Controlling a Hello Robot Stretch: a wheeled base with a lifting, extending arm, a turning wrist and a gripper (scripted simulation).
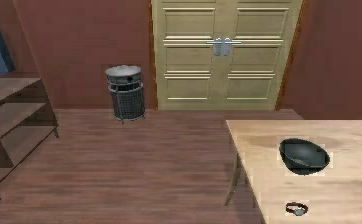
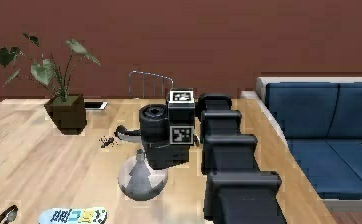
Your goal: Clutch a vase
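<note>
though the gripper point(image 2: 151, 112) is near the glassy vase point(image 2: 141, 180), its hold is unclear

In the forward view a double door point(image 1: 224, 55) sits in the back wall, with a bin point(image 1: 124, 92) on the floor to its left. A shelf unit point(image 1: 14, 115) stands at the left edge. A table point(image 1: 269, 140) takes the lower right corner, with a bowl point(image 1: 304, 155) on it. In the arm side view a potted plant point(image 2: 59, 90) stands far left on the table, a vase point(image 2: 141, 180) stands just left of the arm point(image 2: 229, 150), and a sofa point(image 2: 319, 120) lies right of the table
</note>
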